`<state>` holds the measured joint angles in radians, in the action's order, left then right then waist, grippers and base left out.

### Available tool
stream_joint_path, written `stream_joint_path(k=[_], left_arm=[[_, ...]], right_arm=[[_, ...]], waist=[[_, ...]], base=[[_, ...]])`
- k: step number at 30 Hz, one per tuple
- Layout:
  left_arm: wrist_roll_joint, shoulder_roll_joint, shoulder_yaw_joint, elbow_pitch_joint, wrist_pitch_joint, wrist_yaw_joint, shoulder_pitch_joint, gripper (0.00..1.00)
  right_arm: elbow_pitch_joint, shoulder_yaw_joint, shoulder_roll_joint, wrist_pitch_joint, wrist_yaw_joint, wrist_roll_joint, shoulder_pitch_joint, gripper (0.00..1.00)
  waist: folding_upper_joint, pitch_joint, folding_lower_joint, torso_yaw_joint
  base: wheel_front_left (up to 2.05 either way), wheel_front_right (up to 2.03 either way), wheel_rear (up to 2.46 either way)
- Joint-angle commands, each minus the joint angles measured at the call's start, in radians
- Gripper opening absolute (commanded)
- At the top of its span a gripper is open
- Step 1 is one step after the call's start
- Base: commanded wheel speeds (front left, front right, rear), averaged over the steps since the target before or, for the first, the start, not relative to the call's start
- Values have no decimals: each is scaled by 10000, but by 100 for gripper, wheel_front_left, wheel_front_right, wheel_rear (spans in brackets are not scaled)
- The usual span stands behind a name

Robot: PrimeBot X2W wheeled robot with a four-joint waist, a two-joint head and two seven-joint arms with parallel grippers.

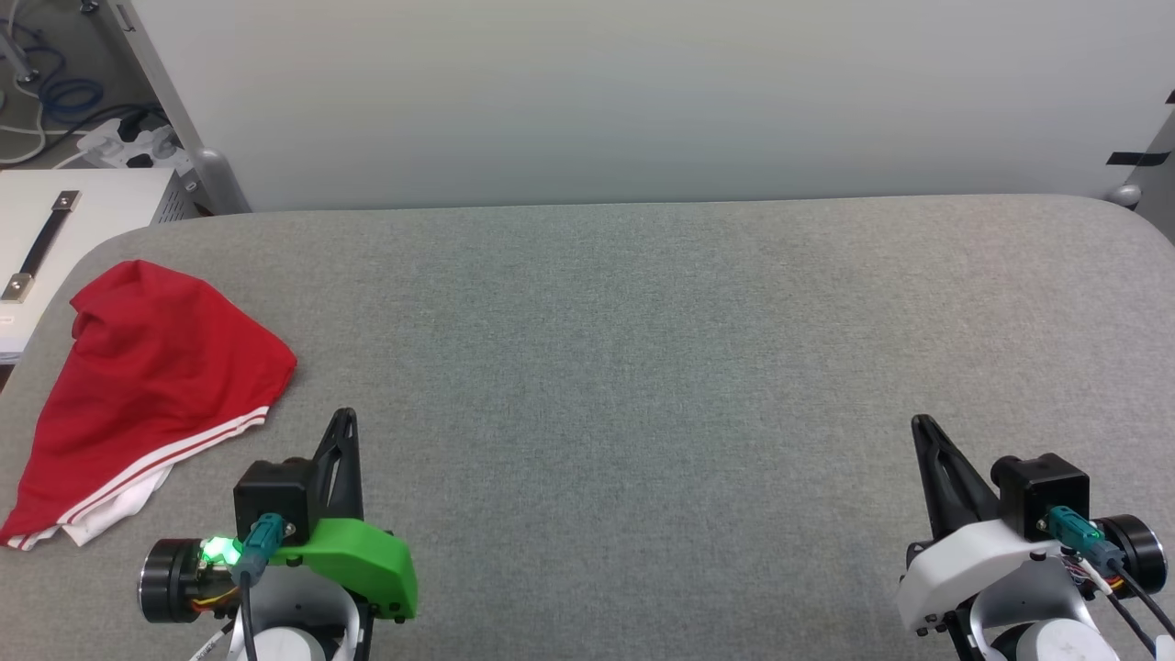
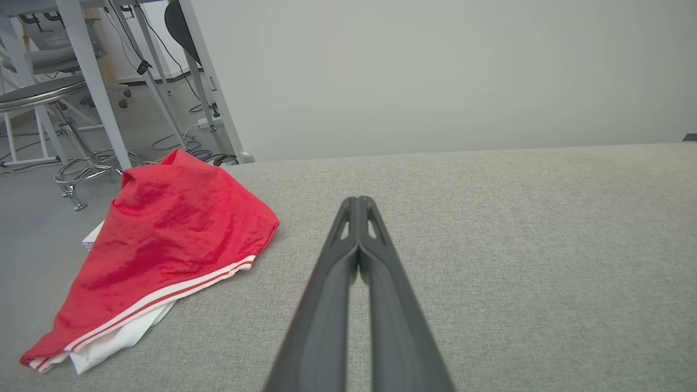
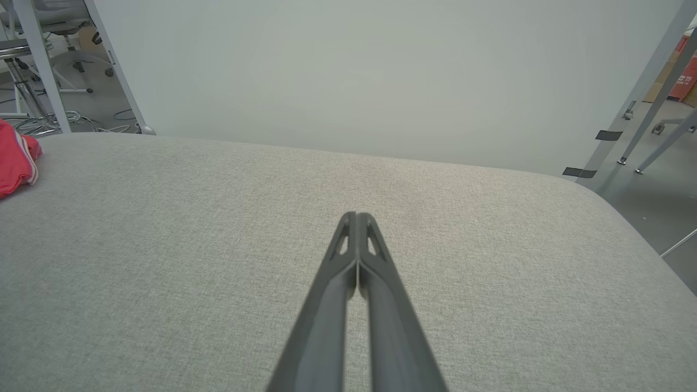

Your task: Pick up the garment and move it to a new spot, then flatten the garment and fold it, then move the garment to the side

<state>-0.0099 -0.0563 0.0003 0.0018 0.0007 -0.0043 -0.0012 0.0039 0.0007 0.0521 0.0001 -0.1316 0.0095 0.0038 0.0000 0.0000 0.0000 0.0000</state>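
Note:
The garment [image 1: 147, 386] lies bunched in a rough triangle at the left end of the grey padded table [image 1: 643, 367], red side up, with a white-and-red striped trim and a bit of white sleeve at its near edge. It also shows in the left wrist view [image 2: 163, 250] and, as a small red corner, in the right wrist view [image 3: 16, 158]. My left gripper [image 1: 343, 418] hovers just right of the garment, shut and empty [image 2: 358, 200]. My right gripper [image 1: 920, 422] is far off at the table's right, shut and empty [image 3: 356, 215].
A pale wall [image 1: 643, 92] runs behind the table. A white cabinet with a handle [image 1: 55, 239] and cables [image 1: 55, 101] stand off the table's left end. A stool and table legs [image 2: 81, 136] stand on the floor beyond the garment.

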Motion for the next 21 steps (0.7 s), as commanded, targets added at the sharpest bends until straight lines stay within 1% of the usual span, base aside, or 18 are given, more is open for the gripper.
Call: stream_joint_path(k=[1, 17, 18, 21], left_arm=[[99, 61, -3, -18, -7, 43, 12, 0], [99, 61, -3, -18, -7, 43, 12, 0], [0, 0, 4, 0, 0, -2, 0, 100], [-6, -4, 5, 3, -2, -2, 0, 100]], right_arm=[[-39, -7, -19, -1, 9, -95, -38, 0], [-39, -7, -19, -1, 9, -95, -38, 0], [0, 0, 0, 0, 0, 0, 0, 100], [6, 2, 2, -2, 0, 10, 1, 100]], waist=[[0, 0, 0, 0], [0, 0, 0, 0], [0, 0, 0, 0], [0, 1, 0, -1]], base=[[0, 0, 0], [0, 0, 0], [0, 0, 0], [0, 0, 0]])
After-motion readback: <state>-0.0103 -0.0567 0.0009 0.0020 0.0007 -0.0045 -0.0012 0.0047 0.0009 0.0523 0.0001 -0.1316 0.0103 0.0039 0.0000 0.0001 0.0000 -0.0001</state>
